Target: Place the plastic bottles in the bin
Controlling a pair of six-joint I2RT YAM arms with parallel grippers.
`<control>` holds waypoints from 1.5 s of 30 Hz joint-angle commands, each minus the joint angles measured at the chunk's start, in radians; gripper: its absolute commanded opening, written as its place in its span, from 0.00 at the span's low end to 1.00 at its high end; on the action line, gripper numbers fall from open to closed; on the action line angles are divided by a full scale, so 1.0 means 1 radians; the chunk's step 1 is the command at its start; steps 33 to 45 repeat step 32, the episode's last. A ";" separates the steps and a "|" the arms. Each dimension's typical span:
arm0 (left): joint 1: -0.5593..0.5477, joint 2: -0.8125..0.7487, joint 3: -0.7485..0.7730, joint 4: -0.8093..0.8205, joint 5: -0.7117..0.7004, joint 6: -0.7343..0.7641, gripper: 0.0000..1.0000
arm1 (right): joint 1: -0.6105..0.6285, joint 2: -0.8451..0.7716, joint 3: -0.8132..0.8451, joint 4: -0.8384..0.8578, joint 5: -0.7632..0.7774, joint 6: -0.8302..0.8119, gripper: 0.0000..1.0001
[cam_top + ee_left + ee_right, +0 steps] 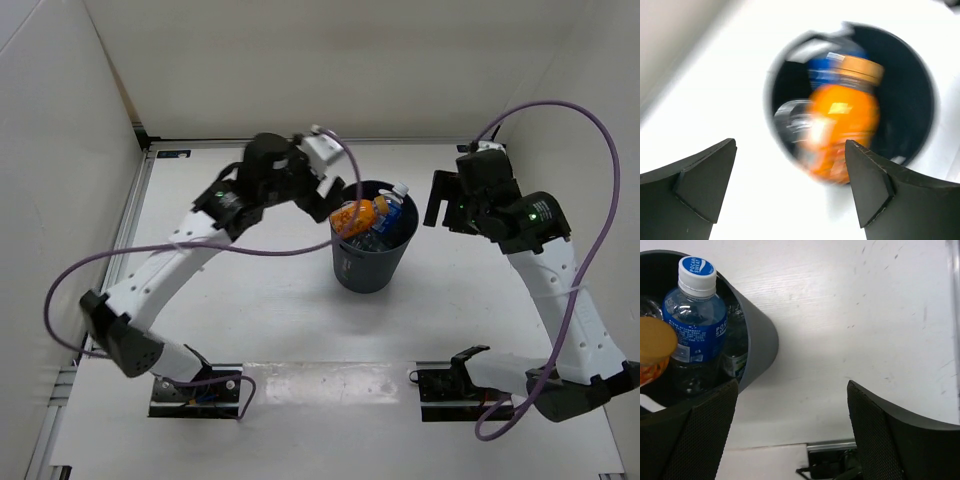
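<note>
The orange bottle (840, 130) already rests in the bin (370, 272), leaning at its left rim, and the left gripper (790, 144) above it stands wide. The right gripper (791, 384), wide and empty, hangs right of the bin.

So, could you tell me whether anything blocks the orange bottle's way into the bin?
Nothing visible does. The orange bottle already rests in the mouth of the bin, clear of the open left gripper; a blue-labelled bottle and other clear bottles are inside beside it.

"POCARI SWEAT" on bottle cap (696, 266)
</note>
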 commanded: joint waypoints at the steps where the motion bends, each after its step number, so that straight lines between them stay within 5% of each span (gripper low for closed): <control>1: 0.071 -0.186 -0.008 0.011 -0.211 -0.094 1.00 | 0.120 0.008 0.054 0.004 0.325 -0.018 0.90; 7: 0.170 -0.365 -0.182 0.059 -0.224 -0.121 1.00 | 0.135 -0.002 0.006 0.035 0.301 0.017 0.90; 9: 0.178 -0.373 -0.203 0.021 -0.291 -0.146 1.00 | 0.125 0.001 0.010 0.036 0.291 0.030 0.90; 13: 0.280 -0.449 -0.323 -0.090 -0.613 -0.441 1.00 | 0.135 0.000 0.008 0.052 0.336 0.036 0.90; 15: 0.345 -0.514 -0.439 -0.112 -0.635 -0.471 1.00 | 0.141 -0.005 -0.008 0.061 0.359 0.045 0.90; 23: 0.526 -0.788 -0.791 0.124 -0.672 -0.542 1.00 | 0.271 -0.037 -0.069 0.063 0.409 -0.045 0.90; 30: 0.535 -0.793 -0.836 0.080 -0.698 -0.431 1.00 | 0.262 -0.038 -0.080 0.053 0.382 -0.061 0.90; 45: 0.536 -0.783 -0.836 0.049 -0.741 -0.446 1.00 | 0.259 -0.049 -0.086 0.050 0.394 -0.047 0.90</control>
